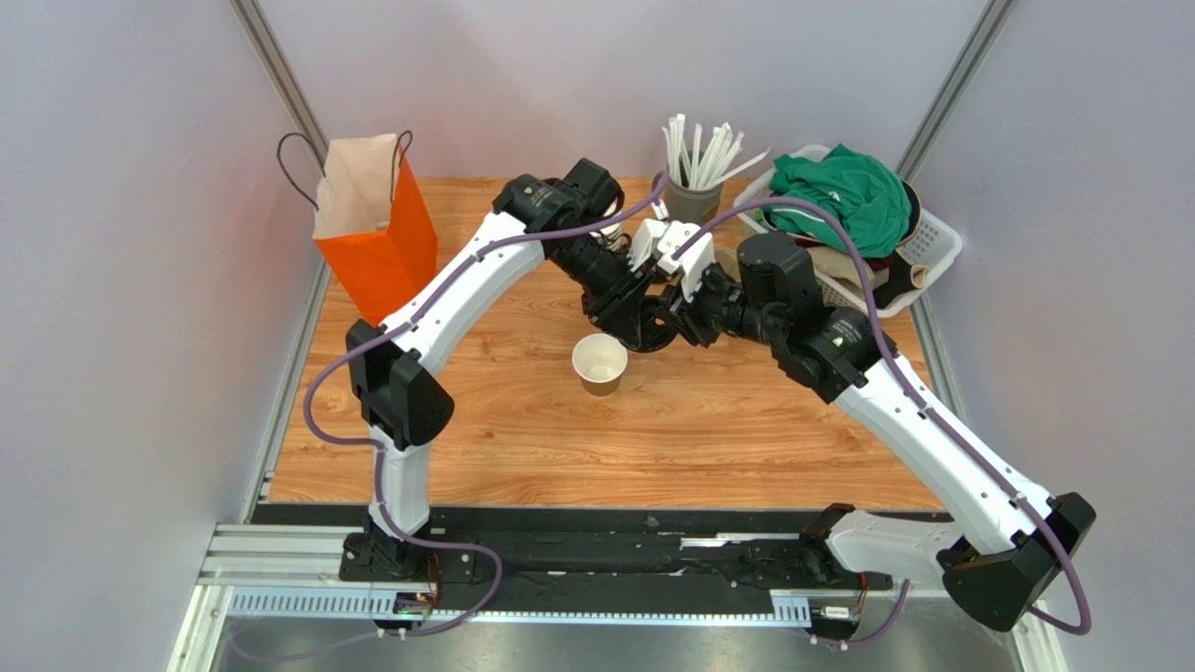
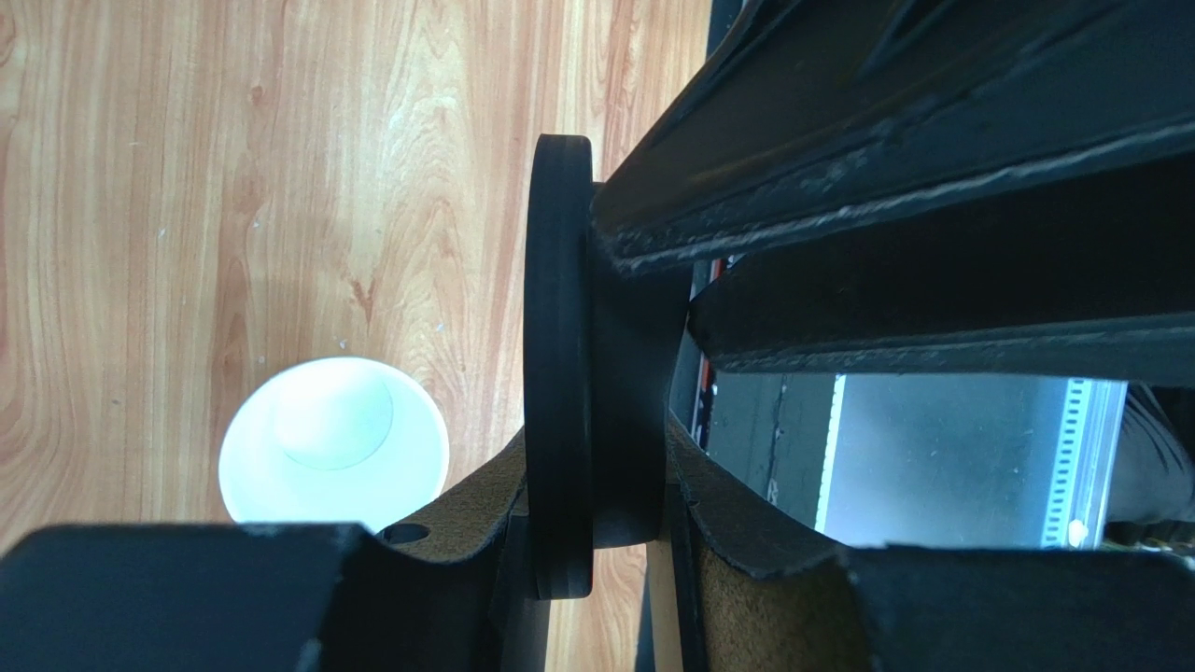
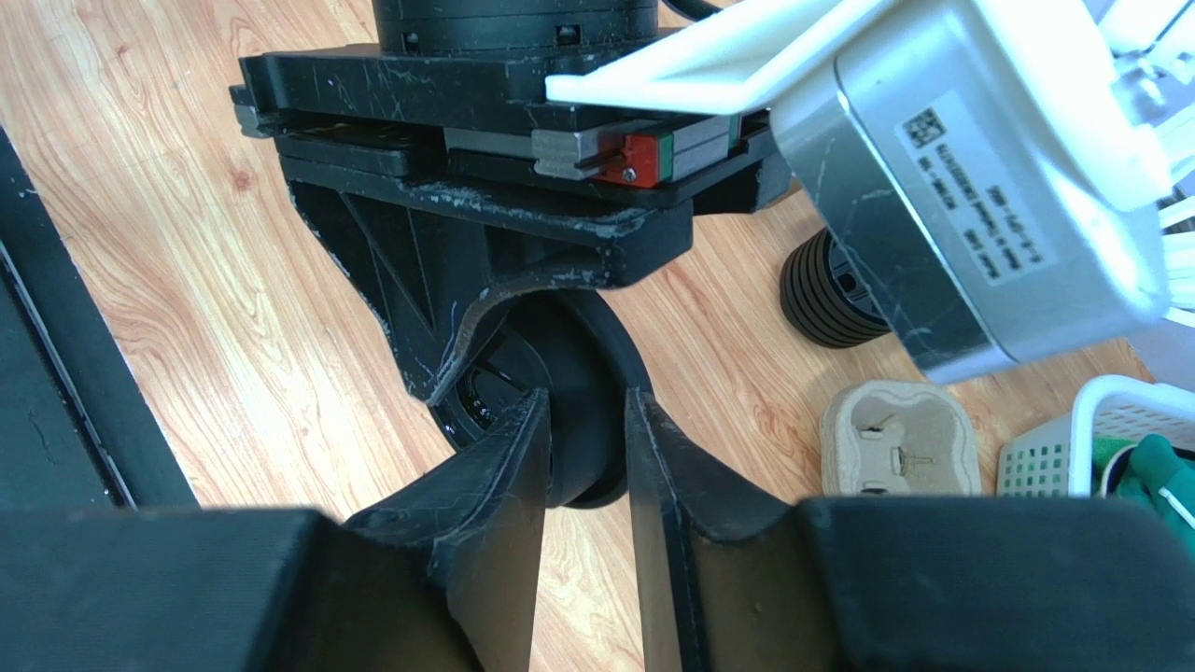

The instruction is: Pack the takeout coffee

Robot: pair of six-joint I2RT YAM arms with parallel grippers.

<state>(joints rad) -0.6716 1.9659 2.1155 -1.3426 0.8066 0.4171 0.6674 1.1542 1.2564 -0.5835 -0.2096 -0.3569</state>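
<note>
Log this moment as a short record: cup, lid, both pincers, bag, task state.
cup: paper, upright on the table, no cover on it
lid: black, off the cup, held on edge between the two arms' pincers, beside the cup
left pincer: shut on the lid
right pincer: fingers closed on the lid from the opposite side
bag: orange, standing open at the table's far left corner
task state: lid not yet on the cup; cup not in the bag
</note>
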